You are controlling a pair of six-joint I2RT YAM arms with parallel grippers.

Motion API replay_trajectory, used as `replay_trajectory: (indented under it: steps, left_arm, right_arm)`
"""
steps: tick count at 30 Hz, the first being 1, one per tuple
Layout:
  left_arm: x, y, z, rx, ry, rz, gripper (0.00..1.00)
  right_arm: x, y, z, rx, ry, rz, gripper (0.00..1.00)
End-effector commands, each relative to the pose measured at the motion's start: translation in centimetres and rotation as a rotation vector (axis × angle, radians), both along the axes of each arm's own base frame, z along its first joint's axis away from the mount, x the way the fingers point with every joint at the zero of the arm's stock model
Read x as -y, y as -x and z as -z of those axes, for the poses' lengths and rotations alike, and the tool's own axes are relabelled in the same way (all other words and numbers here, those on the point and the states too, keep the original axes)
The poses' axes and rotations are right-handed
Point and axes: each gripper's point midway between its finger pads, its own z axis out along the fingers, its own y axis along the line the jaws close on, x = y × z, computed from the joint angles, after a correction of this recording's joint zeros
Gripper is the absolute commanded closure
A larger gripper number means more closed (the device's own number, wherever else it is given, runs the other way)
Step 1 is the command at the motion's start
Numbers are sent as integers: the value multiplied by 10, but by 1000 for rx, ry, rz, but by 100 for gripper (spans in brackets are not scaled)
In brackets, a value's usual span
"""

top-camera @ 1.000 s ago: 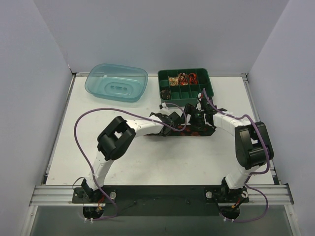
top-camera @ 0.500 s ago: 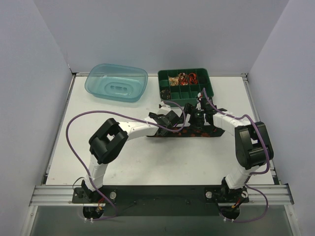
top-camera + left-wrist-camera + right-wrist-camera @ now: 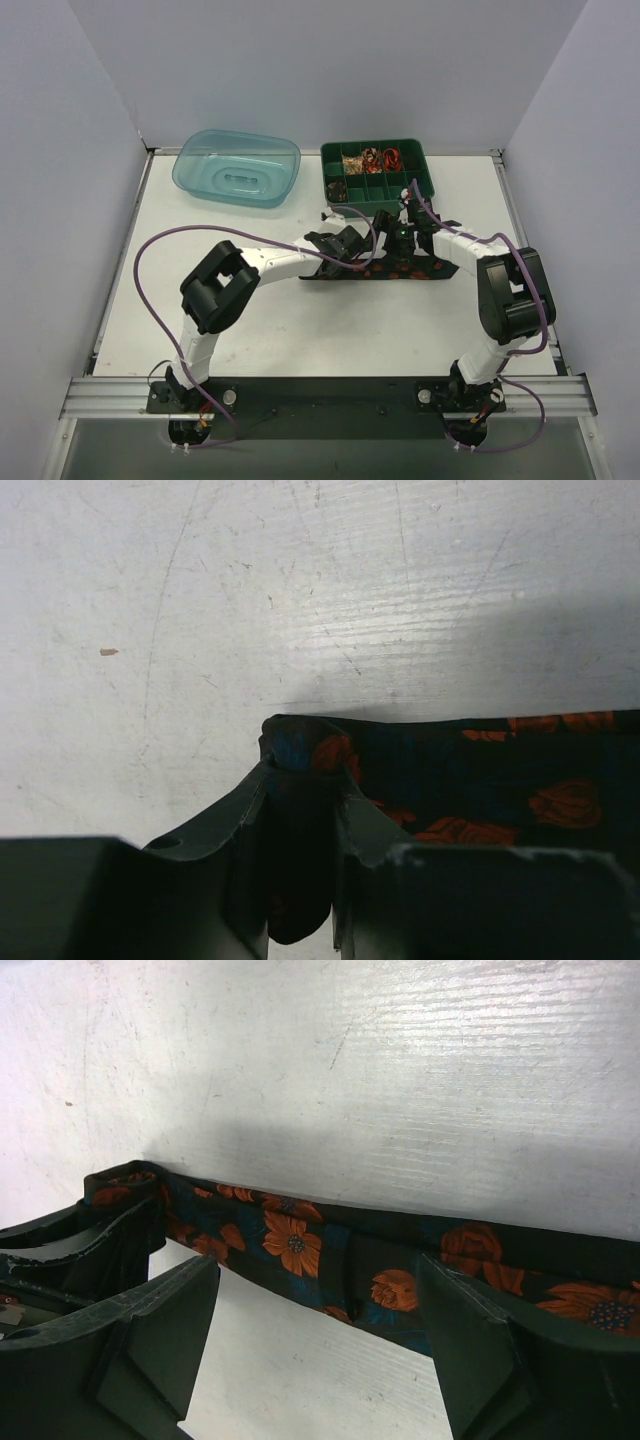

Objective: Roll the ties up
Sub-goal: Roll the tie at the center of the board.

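Black fabric with orange-red flowers, that's the tie (image 3: 388, 268), and it's lying stretched out left to right across the middle of the white worktop (image 3: 280, 330), just in front of the green tray (image 3: 420, 172). From where I'm standing, both arms are bent in over it. The left gripper (image 3: 300, 780) has closed most of the way and is pinching the tie's left end, with the cloth bunched into a little fold between its fingers and right down at the worktop. The right gripper (image 3: 318, 1270) is spread wide and sits over the tie further along to the right; the strip runs across the gap between its fingers and I can't see either of them pressing on it. A couple of the tray's back compartments hold something orange-red, too small to make out. Off in the far left corner there's a see-through blue tub (image 3: 237, 168), well apart from everything else.
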Motion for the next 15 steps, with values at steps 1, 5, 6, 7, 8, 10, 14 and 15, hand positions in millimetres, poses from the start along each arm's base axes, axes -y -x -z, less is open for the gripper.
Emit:
replay_trajectory:
  steps: [1,5,6,7,8,10,14,15]
  left_arm:
    - [-10,-1,-17,17,-26,-31,77]
    - [-20,-4,-15,12,-75,-50,94]
    - [-24,-5,-16,18,-98,-57,95]
    - [-31,-4,-14,9,-129,-64,96]
    - [-34,-4,-16,13,-148,-67,96]
    - [-46,-5,-22,31,-207,-79,97]
    - [-65,-7,-33,51,-287,-96,97]
    - [-68,-8,-37,58,-310,-93,97]
  right_arm:
    - [-9,-5,-12,28,-34,-26,19]
    - [-14,-3,-14,30,-41,-44,19]
    - [-15,-3,-14,31,-44,-46,19]
    - [-16,-3,-14,32,-45,-53,19]
    - [-17,-3,-14,29,-48,-56,19]
    - [-18,-2,-14,31,-50,-62,19]
    - [-19,-2,-15,31,-52,-63,19]
    - [-20,-3,-15,33,-53,-65,19]
